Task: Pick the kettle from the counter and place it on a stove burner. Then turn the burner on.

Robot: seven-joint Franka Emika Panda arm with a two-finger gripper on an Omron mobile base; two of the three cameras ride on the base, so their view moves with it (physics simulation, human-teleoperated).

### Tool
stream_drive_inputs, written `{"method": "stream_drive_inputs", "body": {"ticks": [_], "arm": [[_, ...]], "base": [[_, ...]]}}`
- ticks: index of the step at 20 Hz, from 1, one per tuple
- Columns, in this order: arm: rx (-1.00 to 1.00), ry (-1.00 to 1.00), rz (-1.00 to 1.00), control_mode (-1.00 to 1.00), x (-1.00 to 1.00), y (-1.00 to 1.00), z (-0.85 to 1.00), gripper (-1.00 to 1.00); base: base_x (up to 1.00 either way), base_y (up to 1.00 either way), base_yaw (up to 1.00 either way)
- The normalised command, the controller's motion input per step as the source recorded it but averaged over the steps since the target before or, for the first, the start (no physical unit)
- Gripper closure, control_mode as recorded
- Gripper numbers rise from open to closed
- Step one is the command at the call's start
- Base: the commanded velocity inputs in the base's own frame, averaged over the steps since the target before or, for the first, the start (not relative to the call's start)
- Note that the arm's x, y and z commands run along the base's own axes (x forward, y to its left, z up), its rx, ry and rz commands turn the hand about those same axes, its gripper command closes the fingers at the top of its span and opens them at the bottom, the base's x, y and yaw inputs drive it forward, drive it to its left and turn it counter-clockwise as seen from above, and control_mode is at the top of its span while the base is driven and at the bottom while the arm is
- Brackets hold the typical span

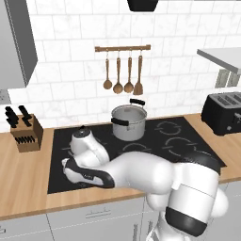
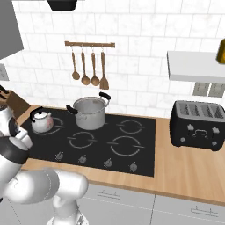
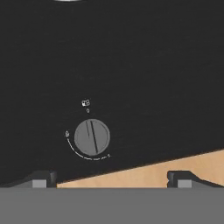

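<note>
No readable text; the tiny white mark above the knob (image 3: 92, 137) is perhaps a burner symbol.

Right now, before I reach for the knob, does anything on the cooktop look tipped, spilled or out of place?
Nothing stands out. The small white kettle stands upright on the black glass cooktop, as does the steel pot; no spill shows.

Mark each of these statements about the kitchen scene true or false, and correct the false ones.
1. The kettle stands on the black cooktop. True.
2. The hand is shut on the kettle. False: its fingers stand open and hold nothing.
3. A round grey knob lies ahead of the hand. True.
4. The steel pot sits on the wooden counter. False: it sits on the cooktop.
5. The toaster stands left of the cooktop. False: it stands to its right.
</note>
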Motion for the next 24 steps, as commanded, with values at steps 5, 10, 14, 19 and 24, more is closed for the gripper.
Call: {"method": "stream_drive_inputs", "body": {"ticks": [5, 10, 14, 19, 24], "arm": [[-0.03, 0.0, 0.0, -1.0, 0.19, 0.05, -0.32, -1.0], [-0.01, 0.0, 0.0, -1.0, 0.1, 0.04, -0.24, -1.0], [0.0, 0.0, 0.0, -1.0, 0.04, 0.01, -0.2, -1.0], [0.0, 0.0, 0.0, -1.0, 0.14, 0.01, -0.26, -1.0], [0.0, 0.0, 0.0, -1.0, 0.15, 0.0, -0.37, -1.0]], "base": [[0.0, 0.0, 0.0], [0.0, 0.0, 0.0], [0.0, 0.0, 0.0], [0.0, 0.0, 0.0], [0.0, 0.0, 0.0]]}}
